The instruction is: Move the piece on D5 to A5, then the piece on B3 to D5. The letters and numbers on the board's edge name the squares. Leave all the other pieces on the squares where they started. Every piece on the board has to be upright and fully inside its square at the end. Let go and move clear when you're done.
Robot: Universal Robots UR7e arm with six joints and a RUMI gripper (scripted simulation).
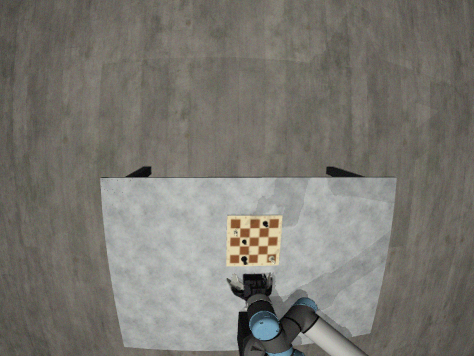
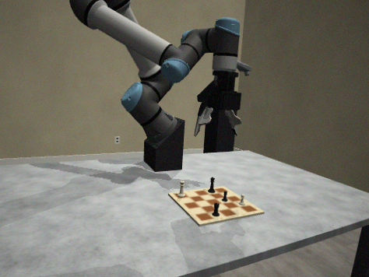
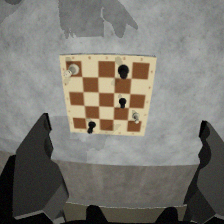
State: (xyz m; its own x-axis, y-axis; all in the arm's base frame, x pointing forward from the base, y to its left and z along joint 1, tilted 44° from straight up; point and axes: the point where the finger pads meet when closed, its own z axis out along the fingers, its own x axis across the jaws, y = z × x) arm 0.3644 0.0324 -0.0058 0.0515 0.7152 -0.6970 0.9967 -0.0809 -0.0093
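A small brown and cream checkered board (image 1: 254,241) lies on the grey table and also shows in the exterior view (image 2: 216,206) and the wrist view (image 3: 107,94). It carries three black pieces (image 3: 123,71) (image 3: 122,102) (image 3: 91,127) and two white pieces (image 3: 74,69) (image 3: 135,116), all upright. The edge letters and numbers are too small to read. My gripper (image 2: 216,118) (image 1: 250,282) is open and empty. It hangs high above the table, just off the board's edge nearest the robot base. Its two dark fingers frame the bottom of the wrist view (image 3: 120,175).
The arm's black base block (image 2: 163,149) stands on the table behind the board. A dark post (image 2: 219,134) stands behind the gripper. The table's front edge (image 2: 272,249) runs close to the board.
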